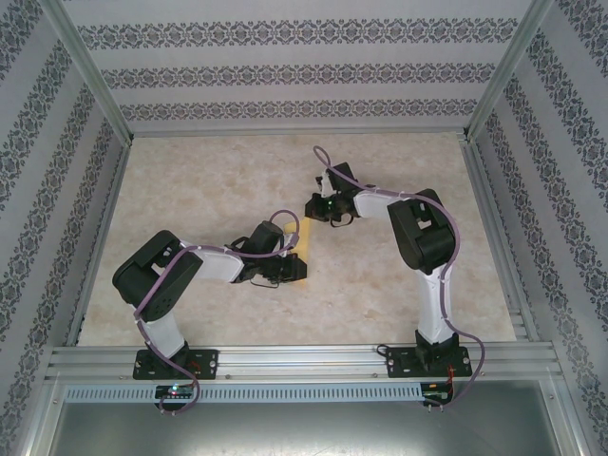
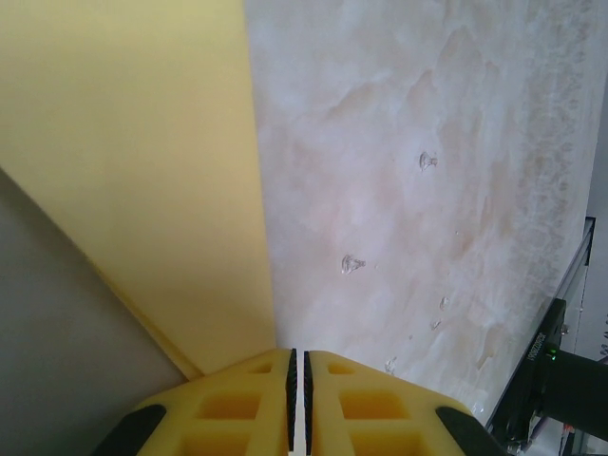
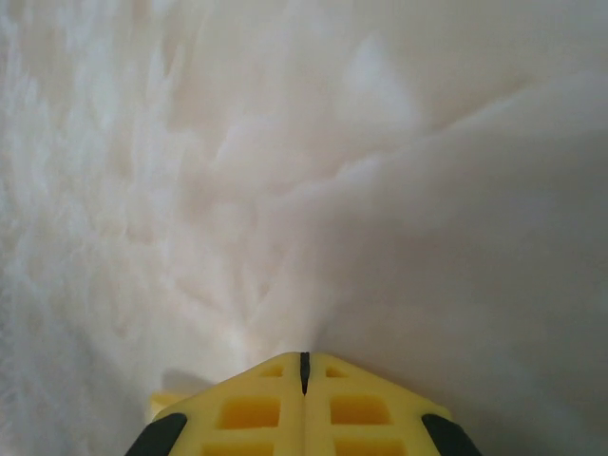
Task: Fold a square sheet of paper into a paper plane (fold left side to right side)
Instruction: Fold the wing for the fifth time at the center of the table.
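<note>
Checking in from the remote station. From the overhead camera, the square sheet of paper (image 1: pixel 304 242) shows as a narrow yellow-orange strip running near to far, roughly in the middle of the table (image 1: pixel 209 180). It sits between the two grippers.

The left gripper (image 1: pixel 293 270) reaches in from the left and meets the near part of the strip. On the left wrist cam the paper (image 2: pixel 142 161) fills the upper left of the view. Its straight edge runs right down to the tips of the left gripper (image 2: pixel 295 353). The jaws are pulled in to a hairline slit, and the sheet's corner disappears behind the left-hand finger (image 2: pixel 228 404). It looks to me like the gripper has nothing pinched there. There's a grey shadowed patch under the paper's lower-left edge, so that side seems lifted off the table. I can also see a doubled line along that edge, though I can't tell how many layers that is.

The right gripper (image 1: pixel 318 204) sits just past the far end of the strip, pointing left. I can't tell from overhead whether it touches the paper. On its own wrist cam the right gripper (image 3: pixel 304 356) has its jaws fully together with nothing between them and blurry marbled table ahead.

Part of an arm pokes into the lower right corner of the left wrist view.
</note>
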Robot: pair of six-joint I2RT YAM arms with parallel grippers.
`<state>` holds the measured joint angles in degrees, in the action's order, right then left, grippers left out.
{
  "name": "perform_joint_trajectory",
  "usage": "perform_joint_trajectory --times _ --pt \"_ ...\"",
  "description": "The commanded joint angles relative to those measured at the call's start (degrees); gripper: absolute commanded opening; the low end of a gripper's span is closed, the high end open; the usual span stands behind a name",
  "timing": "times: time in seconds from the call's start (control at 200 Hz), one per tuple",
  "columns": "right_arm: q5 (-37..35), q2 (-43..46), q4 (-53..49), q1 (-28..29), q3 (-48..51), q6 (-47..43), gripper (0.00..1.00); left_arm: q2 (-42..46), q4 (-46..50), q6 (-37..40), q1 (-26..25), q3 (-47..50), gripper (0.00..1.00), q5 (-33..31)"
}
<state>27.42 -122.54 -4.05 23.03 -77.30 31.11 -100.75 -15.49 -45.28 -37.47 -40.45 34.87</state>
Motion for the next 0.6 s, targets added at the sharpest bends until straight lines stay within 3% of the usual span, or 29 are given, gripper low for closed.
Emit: perform_joint_trajectory --times 0.0,0.225,0.595 --pt "-5.0 -1.1 1.2 -2.2 -1.9 -1.6 0.00 -1.2 2.6 0.1 -2.2 1.9 0.15 -1.1" --pt "-4.8 2.3 -1.2 -3.0 -2.8 -3.2 0.00 -1.0 2.9 0.1 -2.1 1.7 0.15 -1.2" --pt "2.0 20.1 5.5 4.5 18.2 3.9 0.00 -0.9 3.7 0.6 -2.1 0.5 0.15 -1.4"
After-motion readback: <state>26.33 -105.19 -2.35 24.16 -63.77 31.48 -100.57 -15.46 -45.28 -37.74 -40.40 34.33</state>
